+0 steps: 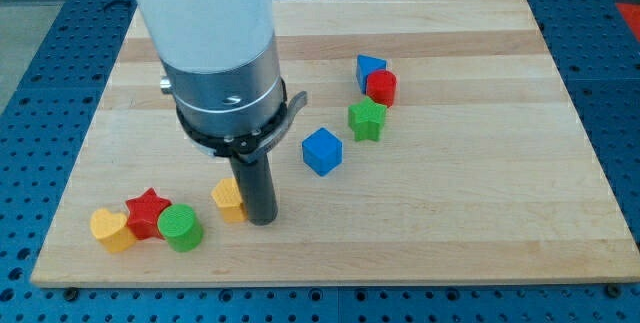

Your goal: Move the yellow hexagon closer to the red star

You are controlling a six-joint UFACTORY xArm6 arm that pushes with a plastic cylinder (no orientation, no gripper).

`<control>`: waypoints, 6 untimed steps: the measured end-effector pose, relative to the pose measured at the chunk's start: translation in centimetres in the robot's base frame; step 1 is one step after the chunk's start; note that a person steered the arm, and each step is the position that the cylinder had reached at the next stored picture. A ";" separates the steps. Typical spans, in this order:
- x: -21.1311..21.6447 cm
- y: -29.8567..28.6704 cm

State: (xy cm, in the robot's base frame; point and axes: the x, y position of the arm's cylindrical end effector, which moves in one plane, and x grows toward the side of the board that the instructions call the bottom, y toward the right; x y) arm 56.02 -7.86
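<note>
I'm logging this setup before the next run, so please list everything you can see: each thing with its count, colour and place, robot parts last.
Wooden board: one, light wood, fills most of the view.
Blue pegboard surface: one, around the board.
Yellow hexagon: one, bottom left of centre, touching my tip's left side.
Red star: one, bottom left.
Yellow heart block: one, left of the star.
Green cylinder: one, right of the star.
Blue cube: one, centre.
Green star: one, right of centre.
Red cylinder: one, above the green star.
Blue triangular block: one, beside the red cylinder.
Arm: one, white and grey, top left.
My tip: one, dark rod end.
</note>
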 end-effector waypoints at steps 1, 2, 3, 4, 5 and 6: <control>-0.3 3.2; -0.4 2.7; -0.4 1.7; -1.0 0.5; -1.0 -1.9; -1.0 -4.5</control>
